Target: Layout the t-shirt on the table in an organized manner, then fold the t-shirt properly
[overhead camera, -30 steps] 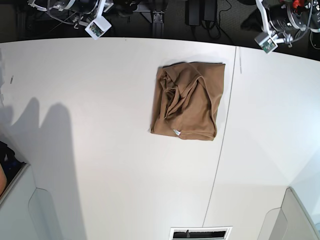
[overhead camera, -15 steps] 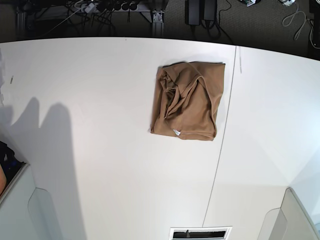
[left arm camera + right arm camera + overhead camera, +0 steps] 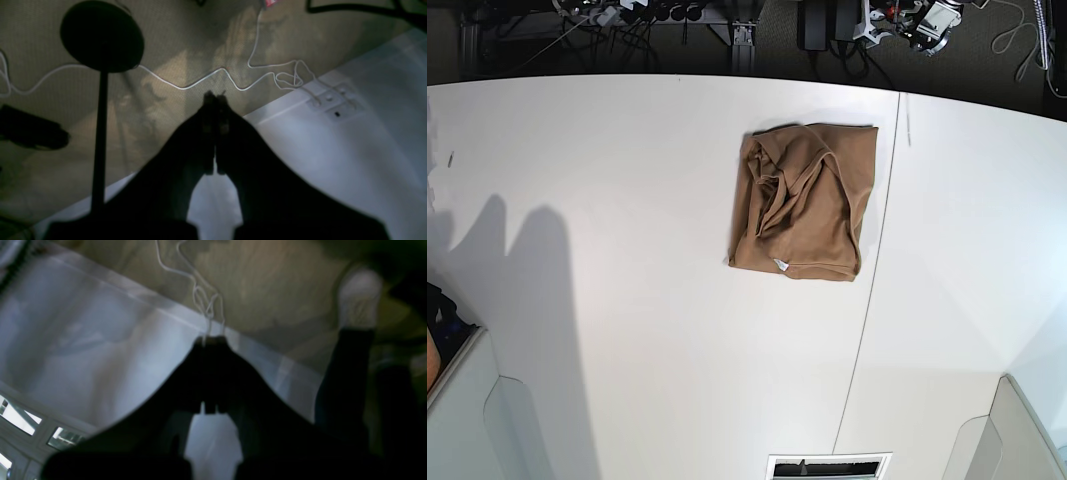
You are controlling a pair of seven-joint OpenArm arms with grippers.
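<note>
Tan-brown t-shirt [image 3: 804,200] lies folded, rumpled, on the white counter [image 3: 627,250], right of centre. Left gripper [image 3: 215,100] and right gripper [image 3: 211,340]: fingers clenched, empty.

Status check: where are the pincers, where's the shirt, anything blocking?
Left pincer shut, empty, off the table. Right pincer shut, empty, also clear. T-shirt in a rough folded square on the table, beside the seam. Nothing on it.

Base view is bright and sharp, though the table [image 3: 627,200] bows at its edges; two soft shadows darken its near-left part; both wrist views are dim and blurred, each gripper a black, backlit silhouette against paler ground beyond its tips.
</note>
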